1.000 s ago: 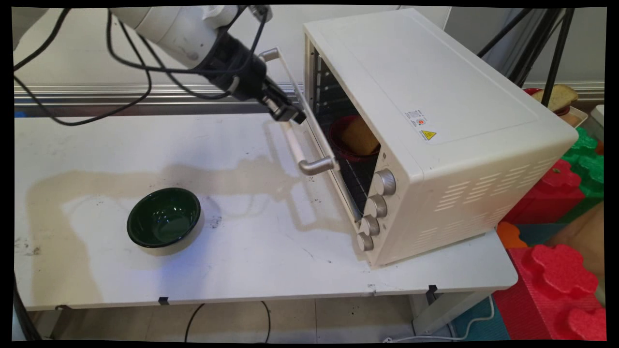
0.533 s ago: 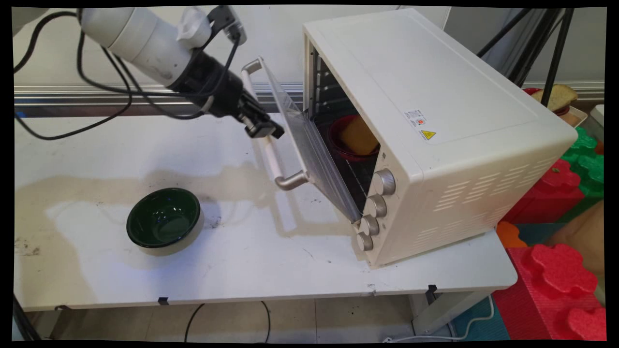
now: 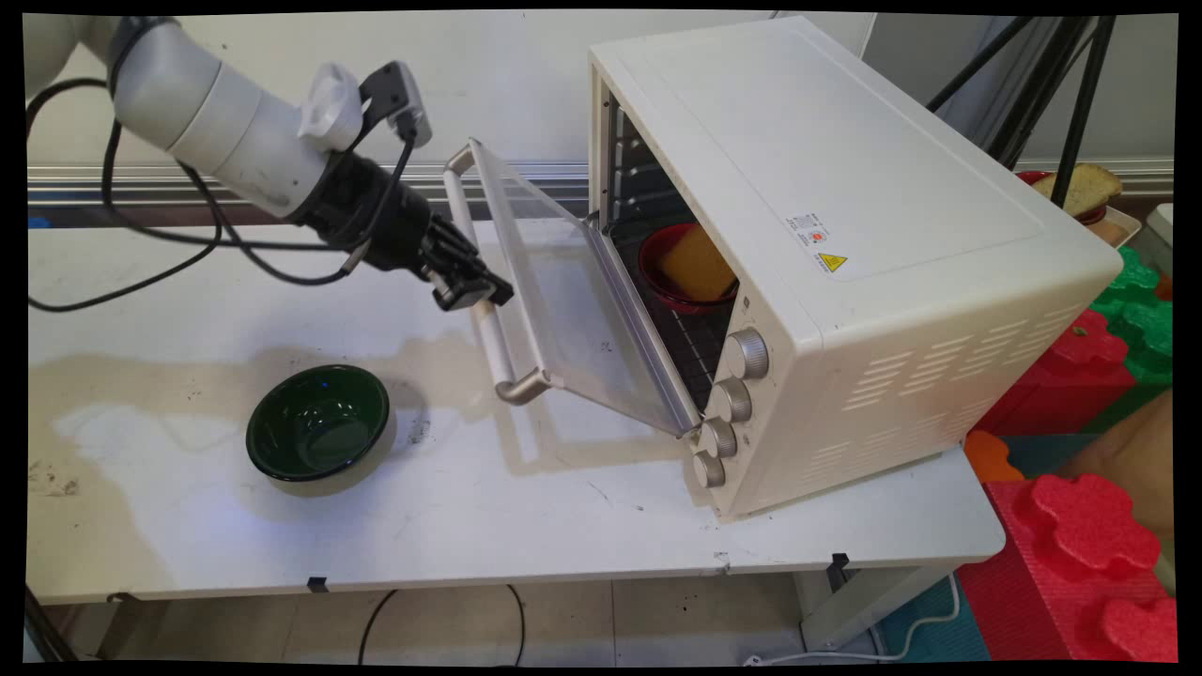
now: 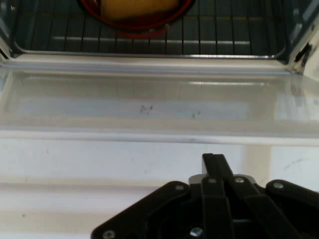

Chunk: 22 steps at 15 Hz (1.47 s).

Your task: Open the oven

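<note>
My gripper [image 3: 472, 291] rests on the long white handle [image 3: 495, 347] of the oven door [image 3: 573, 310]. Its fingers are shut together, with the tips against the bar and nothing between them. The glass door hangs about half lowered from the cream toaster oven [image 3: 845, 188]. On the oven's rack sits a red plate [image 3: 657, 282] with a slice of yellow-brown bread [image 3: 695, 263]. In the hand view my gripper [image 4: 214, 162] points across the door glass [image 4: 149, 99] at the red plate [image 4: 139, 29] and the bread [image 4: 134, 6].
A dark green bowl [image 3: 317, 422] stands on the white table [image 3: 526, 526], left of the door and below my arm. Red and green foam blocks [image 3: 1080, 526] lie off the table's right end. A tripod [image 3: 1042, 84] stands behind the oven.
The door has swung further down and outward, from nearly upright to about half lowered. My gripper has gone left and down with the handle.
</note>
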Motion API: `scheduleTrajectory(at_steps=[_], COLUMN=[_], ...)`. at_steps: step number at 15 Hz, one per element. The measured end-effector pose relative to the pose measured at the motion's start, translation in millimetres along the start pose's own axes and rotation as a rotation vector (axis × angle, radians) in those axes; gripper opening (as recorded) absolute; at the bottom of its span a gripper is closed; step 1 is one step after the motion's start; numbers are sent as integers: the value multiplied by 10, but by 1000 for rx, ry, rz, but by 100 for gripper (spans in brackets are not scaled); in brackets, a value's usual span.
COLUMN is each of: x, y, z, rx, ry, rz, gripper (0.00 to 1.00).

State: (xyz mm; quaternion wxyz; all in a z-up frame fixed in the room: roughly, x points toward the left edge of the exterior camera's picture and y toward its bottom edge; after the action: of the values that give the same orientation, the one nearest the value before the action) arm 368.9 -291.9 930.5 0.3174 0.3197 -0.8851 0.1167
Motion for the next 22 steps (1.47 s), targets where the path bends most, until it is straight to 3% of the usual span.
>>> scheduleTrajectory(at_steps=[15, 22], x=[-755, -982], y=[74, 91], z=[300, 426], rx=[-30, -35], ry=[-39, -60], rz=[35, 48], gripper=[0, 0])
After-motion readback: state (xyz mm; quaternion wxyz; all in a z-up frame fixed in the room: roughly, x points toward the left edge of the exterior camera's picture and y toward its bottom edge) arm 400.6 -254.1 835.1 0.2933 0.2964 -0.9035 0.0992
